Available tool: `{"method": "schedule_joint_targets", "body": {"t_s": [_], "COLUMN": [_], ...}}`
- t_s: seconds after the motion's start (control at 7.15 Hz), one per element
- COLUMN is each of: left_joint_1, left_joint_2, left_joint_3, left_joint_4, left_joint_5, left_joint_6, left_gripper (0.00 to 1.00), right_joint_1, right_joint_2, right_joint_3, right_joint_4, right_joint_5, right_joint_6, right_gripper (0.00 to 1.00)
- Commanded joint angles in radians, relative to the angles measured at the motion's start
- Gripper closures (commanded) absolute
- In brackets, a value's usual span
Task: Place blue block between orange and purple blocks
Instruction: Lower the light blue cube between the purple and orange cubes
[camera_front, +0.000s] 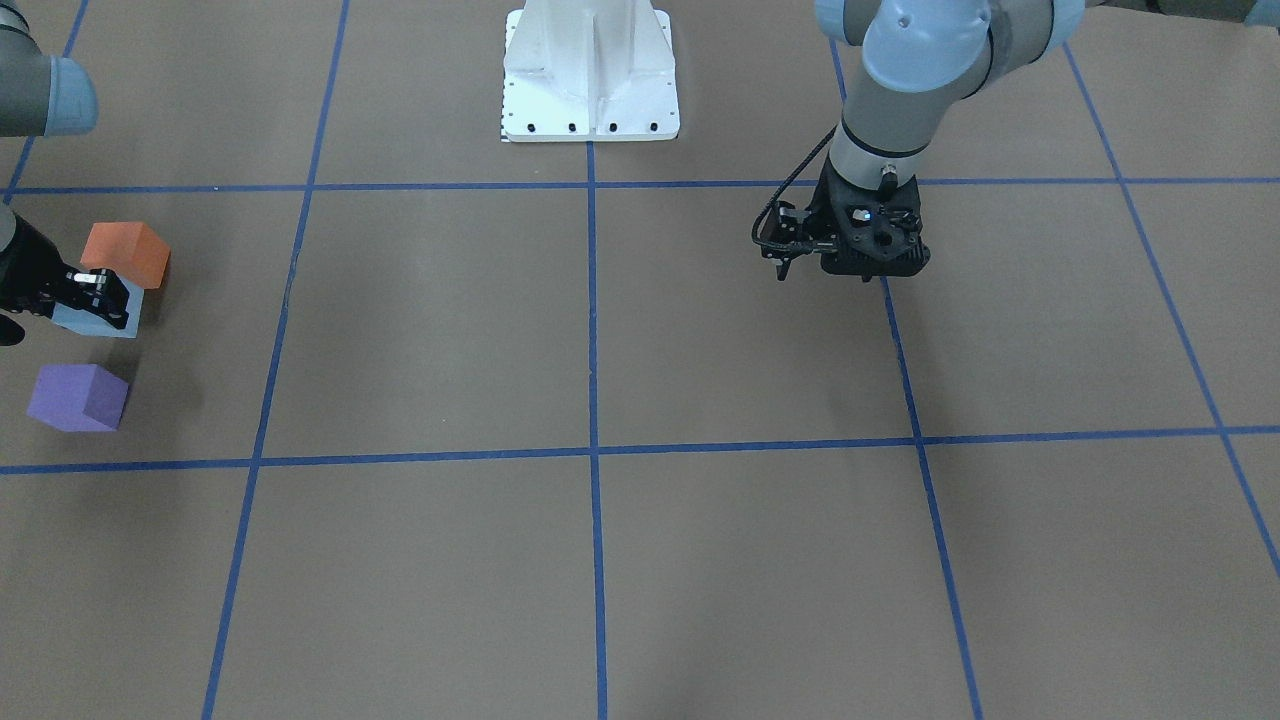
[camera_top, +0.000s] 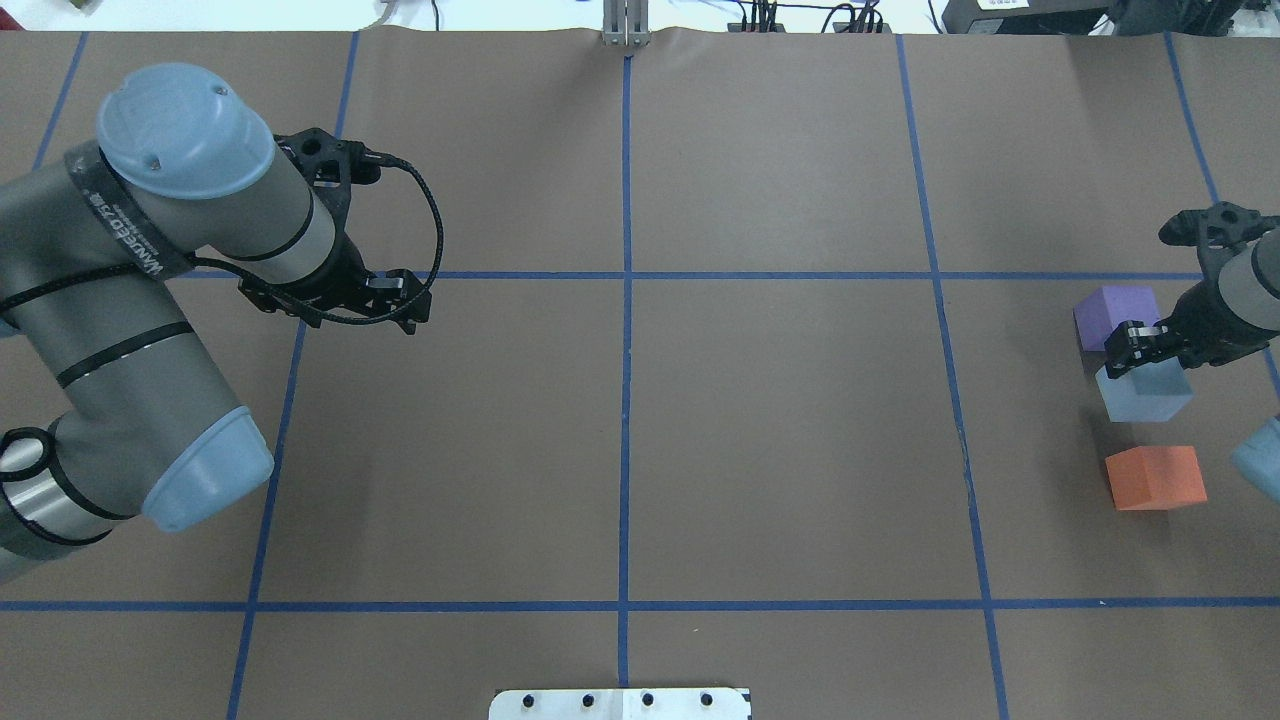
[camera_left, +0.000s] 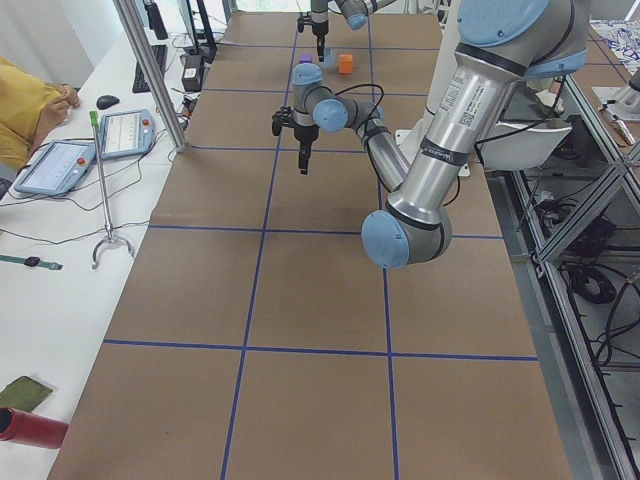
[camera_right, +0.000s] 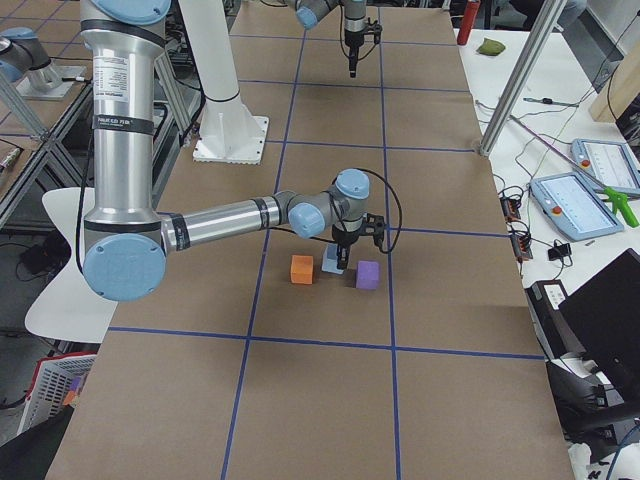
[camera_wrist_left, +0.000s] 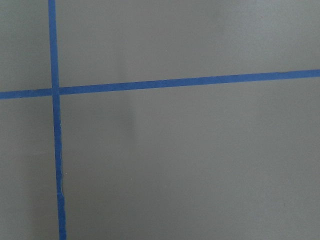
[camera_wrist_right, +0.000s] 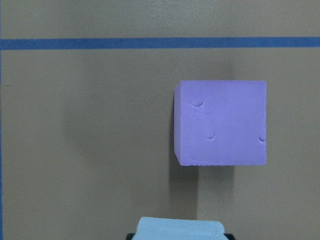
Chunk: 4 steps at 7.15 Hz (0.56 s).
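- Held between the purple block (camera_top: 1115, 315) and the orange block (camera_top: 1155, 477), the blue block (camera_top: 1145, 395) is near the right edge of the worktop (camera_top: 780, 430) in your overhead view, with a gap showing on either side of it.
- You can see the right hand (camera_top: 1138, 352) over the blue block, its fingers closed on two opposite sides. In the right wrist view the block's pale top sits pinched between them at the bottom edge, with the purple block just ahead.
- The blue block hangs just off the worktop.
- Look across to the left hand (camera_top: 400, 302). It hangs over the worktop well apart from the blocks, near a crossing of blue tape lines (camera_top: 626, 400), and holds nothing. Its fingers are parted wide.
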Motion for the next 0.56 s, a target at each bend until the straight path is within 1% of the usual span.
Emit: {"method": "schedule_joint_targets", "body": {"t_s": [0.0, 0.42], "left_joint_1": [0.0, 0.0], "left_joint_2": [-0.002, -0.002], "left_joint_3": [0.0, 0.0], "left_joint_4": [0.0, 0.0], "left_joint_5": [0.0, 0.0], "left_joint_6": [-0.002, -0.002], "left_gripper": [0.01, 0.01], "right_joint_1": [-0.002, -0.002], "right_joint_2": [0.002, 0.003], "right_joint_3": [-0.026, -0.027], "right_joint_4": [0.001, 0.001], "right_joint_5": [-0.002, -0.017], "right_joint_6": [0.001, 0.004], "right_gripper": [1.0, 1.0]}}
